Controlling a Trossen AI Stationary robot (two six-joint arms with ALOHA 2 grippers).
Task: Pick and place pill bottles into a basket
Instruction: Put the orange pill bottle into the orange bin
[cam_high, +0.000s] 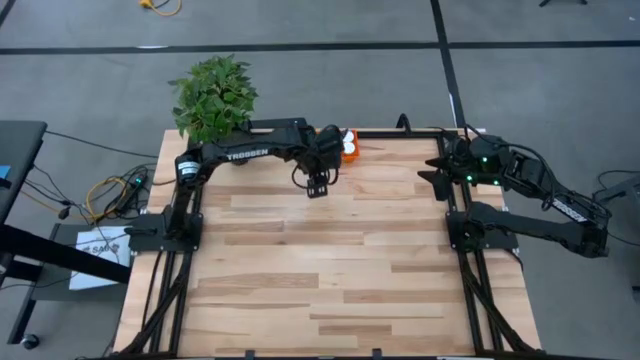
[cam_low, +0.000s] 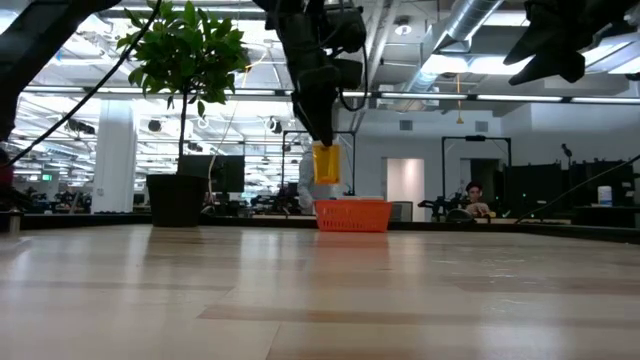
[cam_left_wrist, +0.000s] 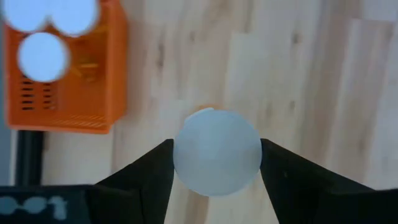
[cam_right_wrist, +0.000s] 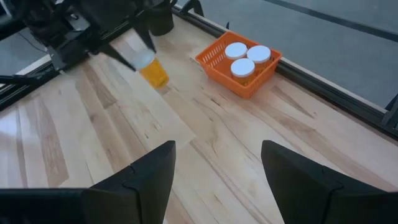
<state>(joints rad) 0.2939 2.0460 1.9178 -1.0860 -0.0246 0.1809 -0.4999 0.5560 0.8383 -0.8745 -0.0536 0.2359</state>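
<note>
Left tool (cam_left_wrist: 216, 163) is clamped on a pill bottle (cam_low: 326, 163), fingers (cam_left_wrist: 140, 174) pressed to either side of its white cap. The bottle is held upright in the air, clear of the table (cam_high: 330, 260), just beside the basket (cam_right_wrist: 238, 65) but not over it. The basket is seen at the table's far edge, near the plant pot (cam_low: 176, 199). Three more pill bottles (cam_right_wrist: 247, 58) are stood inside the basket, white caps up, packed close together. Right tool (cam_right_wrist: 217, 177) is parked at the right side of the table, fingers spread wide apart, nothing held. A person (cam_low: 474, 200) is seen seated in the room beyond the table.
</note>
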